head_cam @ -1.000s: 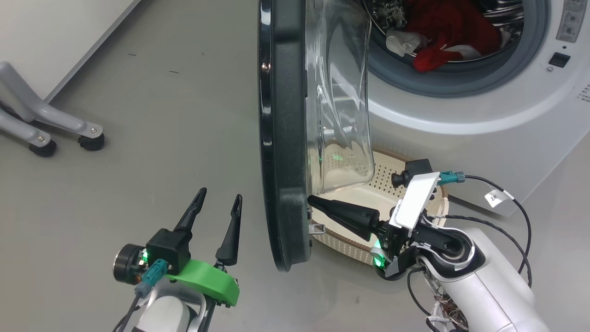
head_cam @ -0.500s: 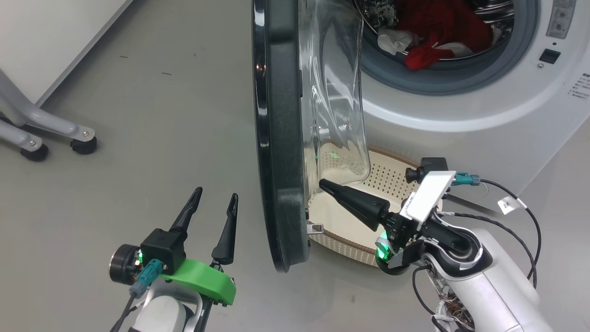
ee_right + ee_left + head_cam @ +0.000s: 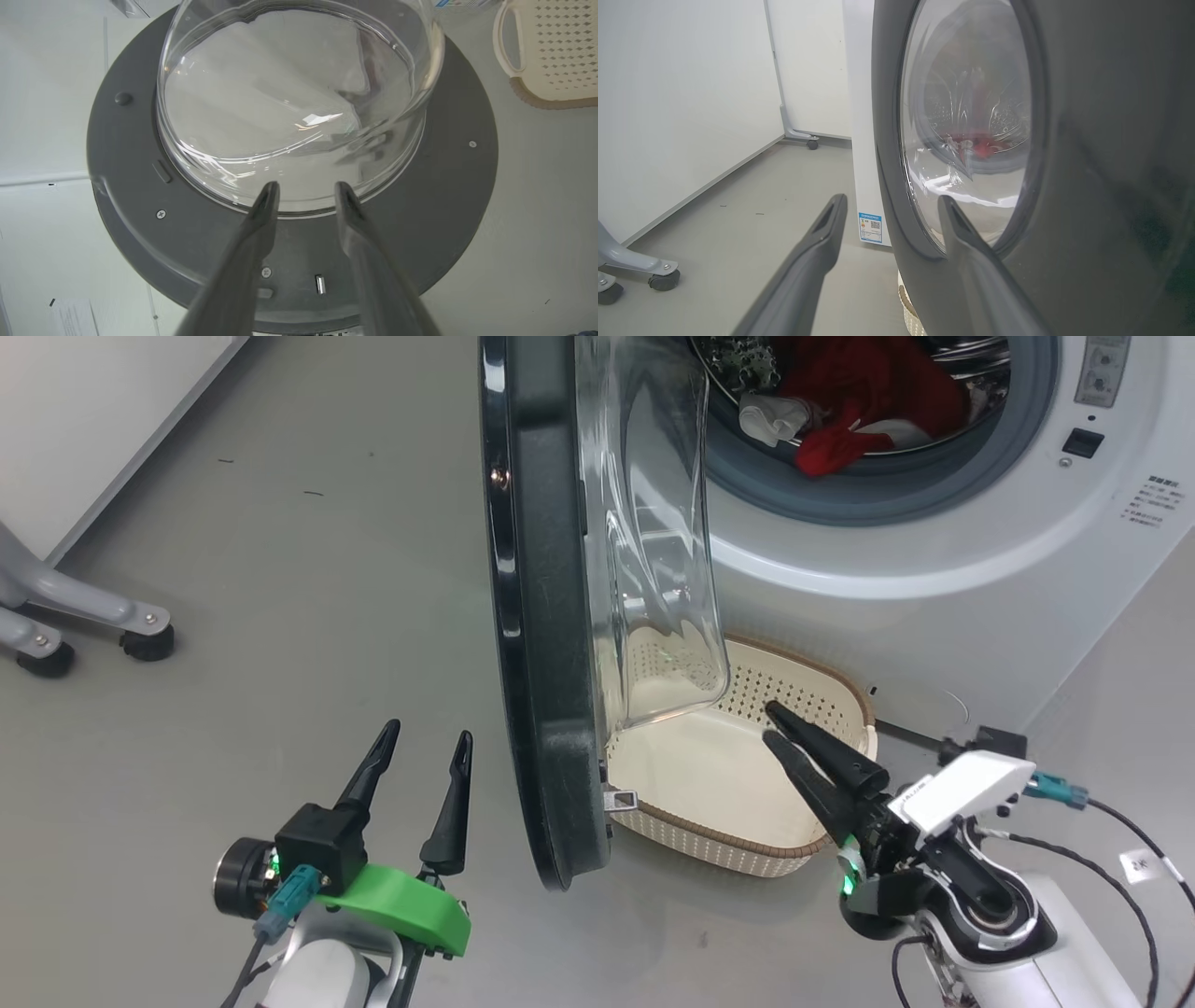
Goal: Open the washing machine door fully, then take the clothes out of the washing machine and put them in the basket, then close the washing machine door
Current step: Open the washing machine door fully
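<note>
Standing edge-on in the head view, the washing machine door hangs open from the washing machine, with its black rim toward the camera. Its clear glass bowl bulges out on the inner side.

On the door's outer side, near its lower edge, the left end effector hovers over the grey floor. Its two dark fingers are spread wide with nothing between them, and they stand apart from the rim.

On the door's inner side, the right end effector reaches over the basket with its tips aimed toward the bowl. Its fingers are parted only narrowly and grip nothing. In the right wrist view they point at the bowl's lower edge, where it meets the grey inner ring.

The basket sits on the floor below the bowl, just in front of the machine. Its near corner reaches under the door's bottom edge beside a small metal latch tab. Whether basket and door touch there is hard to tell.

The clothes lie inside the drum beyond the door's bowl: red fabric with a small white piece beside it. In the left wrist view they appear as a red blur through the door glass.

Grey wheeled legs stand well apart from the door on its outer side.
</note>
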